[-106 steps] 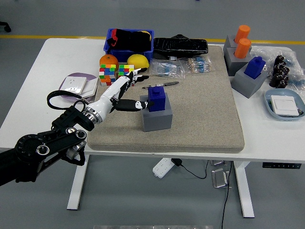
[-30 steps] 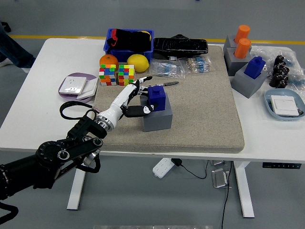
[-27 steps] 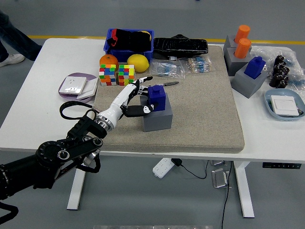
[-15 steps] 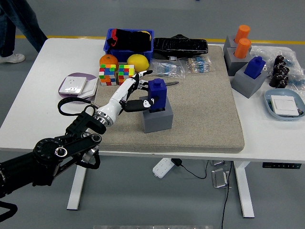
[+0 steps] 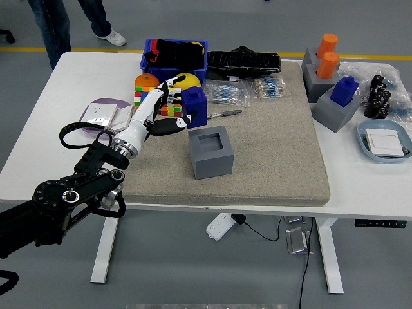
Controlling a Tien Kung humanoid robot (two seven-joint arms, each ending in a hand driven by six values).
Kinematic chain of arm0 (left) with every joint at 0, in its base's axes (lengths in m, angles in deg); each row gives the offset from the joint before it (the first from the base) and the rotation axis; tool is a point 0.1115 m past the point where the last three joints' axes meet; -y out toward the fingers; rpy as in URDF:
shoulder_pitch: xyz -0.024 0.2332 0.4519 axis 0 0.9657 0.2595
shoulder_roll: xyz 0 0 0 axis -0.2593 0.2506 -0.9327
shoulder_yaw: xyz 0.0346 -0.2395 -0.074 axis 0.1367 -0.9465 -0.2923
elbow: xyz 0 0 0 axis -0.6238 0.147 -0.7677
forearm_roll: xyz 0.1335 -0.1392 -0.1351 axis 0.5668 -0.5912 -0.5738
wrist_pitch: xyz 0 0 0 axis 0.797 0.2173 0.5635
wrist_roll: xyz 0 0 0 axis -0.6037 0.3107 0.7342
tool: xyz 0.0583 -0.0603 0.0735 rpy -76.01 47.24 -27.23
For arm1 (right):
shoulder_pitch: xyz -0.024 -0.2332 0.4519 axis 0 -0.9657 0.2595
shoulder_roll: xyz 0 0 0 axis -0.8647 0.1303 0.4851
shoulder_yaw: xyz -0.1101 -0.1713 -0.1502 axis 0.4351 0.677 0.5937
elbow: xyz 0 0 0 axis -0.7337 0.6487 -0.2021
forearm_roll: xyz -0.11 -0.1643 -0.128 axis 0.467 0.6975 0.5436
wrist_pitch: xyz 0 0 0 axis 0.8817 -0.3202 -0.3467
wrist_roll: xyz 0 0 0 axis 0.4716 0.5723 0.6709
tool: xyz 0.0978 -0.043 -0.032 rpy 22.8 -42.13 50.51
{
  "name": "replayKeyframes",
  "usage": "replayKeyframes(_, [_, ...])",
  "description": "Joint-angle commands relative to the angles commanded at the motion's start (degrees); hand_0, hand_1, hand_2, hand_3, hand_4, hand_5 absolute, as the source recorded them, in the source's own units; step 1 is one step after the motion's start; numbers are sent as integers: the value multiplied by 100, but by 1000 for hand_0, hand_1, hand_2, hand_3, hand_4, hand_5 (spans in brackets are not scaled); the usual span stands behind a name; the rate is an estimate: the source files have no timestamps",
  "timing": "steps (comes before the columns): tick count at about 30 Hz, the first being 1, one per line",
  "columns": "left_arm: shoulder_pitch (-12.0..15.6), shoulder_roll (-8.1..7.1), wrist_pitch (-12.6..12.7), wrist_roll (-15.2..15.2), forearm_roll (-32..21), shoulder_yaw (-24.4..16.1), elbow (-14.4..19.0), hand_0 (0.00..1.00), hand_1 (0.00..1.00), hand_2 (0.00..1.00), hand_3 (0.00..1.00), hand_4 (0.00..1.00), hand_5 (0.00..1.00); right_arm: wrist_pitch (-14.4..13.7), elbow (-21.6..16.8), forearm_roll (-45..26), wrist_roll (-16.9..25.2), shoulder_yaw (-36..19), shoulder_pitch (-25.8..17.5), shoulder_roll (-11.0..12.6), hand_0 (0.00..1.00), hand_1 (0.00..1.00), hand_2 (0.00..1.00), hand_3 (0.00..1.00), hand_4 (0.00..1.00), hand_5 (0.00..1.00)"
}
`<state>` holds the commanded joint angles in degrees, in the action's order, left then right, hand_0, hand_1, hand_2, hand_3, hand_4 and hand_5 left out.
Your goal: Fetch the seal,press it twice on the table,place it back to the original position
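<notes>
My left hand [image 5: 172,114] holds the blue seal [image 5: 195,107] in the air, its white fingers shut on the seal's left side. The seal hangs above the mat, up and to the left of its grey holder block [image 5: 210,151], whose square socket now shows empty. The black left arm [image 5: 77,193] comes in from the lower left. The right arm is out of view.
A grey mat [image 5: 270,141] covers the table's middle. Behind the hand lie two colour cubes [image 5: 146,101], an orange, a lemon [image 5: 185,80] and a blue bin [image 5: 174,55]. More grey blocks with orange and blue seals [image 5: 335,90] stand at the right. A person's legs [image 5: 64,19] show at the top left.
My left hand closed on the blue seal, lifted it out of the grey block and carried it up and left. A person walked along the table's far left side.
</notes>
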<state>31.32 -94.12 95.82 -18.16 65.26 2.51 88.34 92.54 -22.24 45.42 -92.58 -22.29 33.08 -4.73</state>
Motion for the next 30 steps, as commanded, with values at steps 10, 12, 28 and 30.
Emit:
replayKeyframes(10, [218, 159, 271, 520, -523, 344, -714, 857, 539, 423, 909, 609, 2, 0, -5, 0, 3, 4, -3, -27, 818, 728, 725, 681, 776, 581])
replayKeyframes(12, [250, 199, 311, 597, -638, 413, -841, 857, 539, 423, 909, 609, 2, -1, -6, 1, 4, 6, -2, -26, 818, 728, 725, 681, 776, 581])
replayKeyframes(28, [316, 268, 344, 677, -919, 607, -1273, 853, 536, 420, 901, 609, 2, -3, -15, 3, 10, 14, 9, -20, 818, 728, 725, 682, 776, 581])
replayKeyframes(30, [326, 266, 351, 666, -878, 652, -1324, 853, 536, 420, 901, 609, 2, -3, -13, 1, 9, 20, 9, -25, 818, 728, 725, 682, 776, 581])
